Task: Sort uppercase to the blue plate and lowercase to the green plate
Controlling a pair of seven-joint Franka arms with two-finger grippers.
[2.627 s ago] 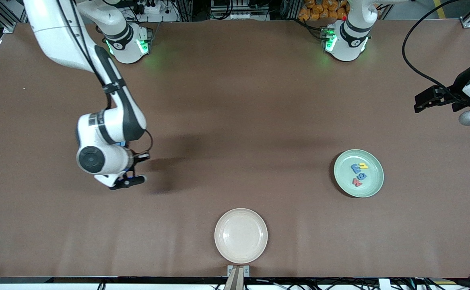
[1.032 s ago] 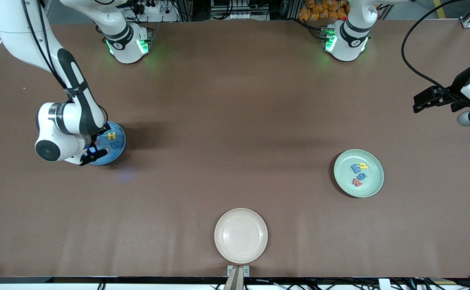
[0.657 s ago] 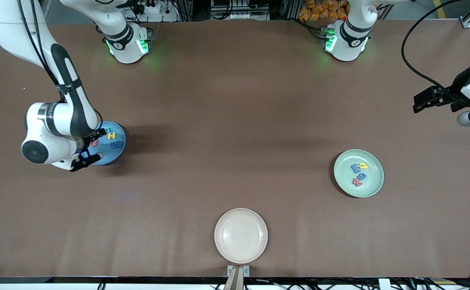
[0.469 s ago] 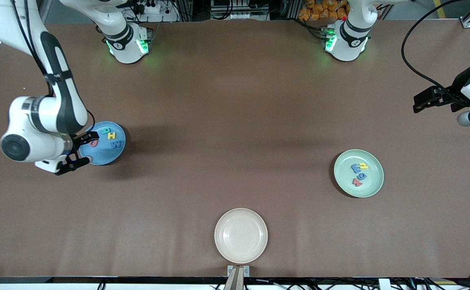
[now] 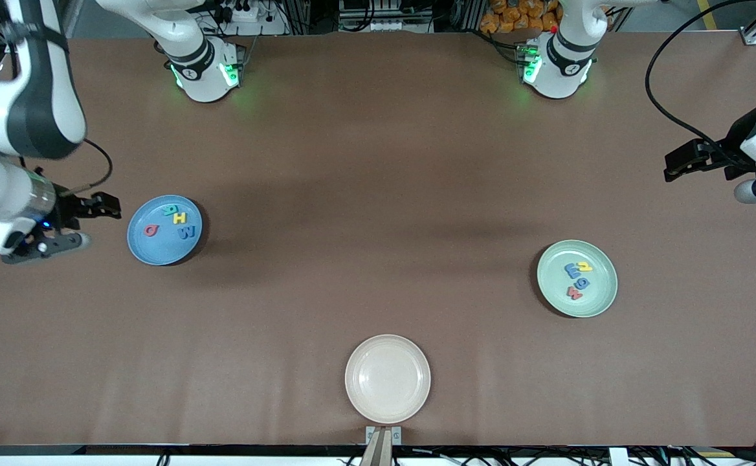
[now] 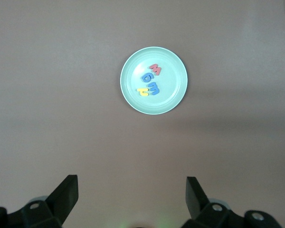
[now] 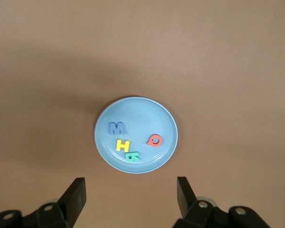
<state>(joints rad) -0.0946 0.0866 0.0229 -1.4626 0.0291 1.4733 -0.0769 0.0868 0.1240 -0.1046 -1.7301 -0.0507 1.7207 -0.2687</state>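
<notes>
Having pulled off the blue plate (image 5: 164, 231), the right gripper (image 5: 74, 223) hangs spread and empty; left gripper (image 5: 676, 165) waits, released.

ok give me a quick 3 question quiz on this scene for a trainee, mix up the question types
1. True or false: the red Q lies on the blue plate.
2. How many letters lie on the green plate?
A. two
B. four
C. six
3. Fill in: the cream plate holds ____ letters.

Key:
1. True. It lies there with the yellow H, the teal R and the blue W.
2. B. Four, among them the red w and the yellow h.
3. No. Both end effectors are open and hold nothing: the right end effector is beside the blue plate, the left end effector waits at its end of the table.
</notes>
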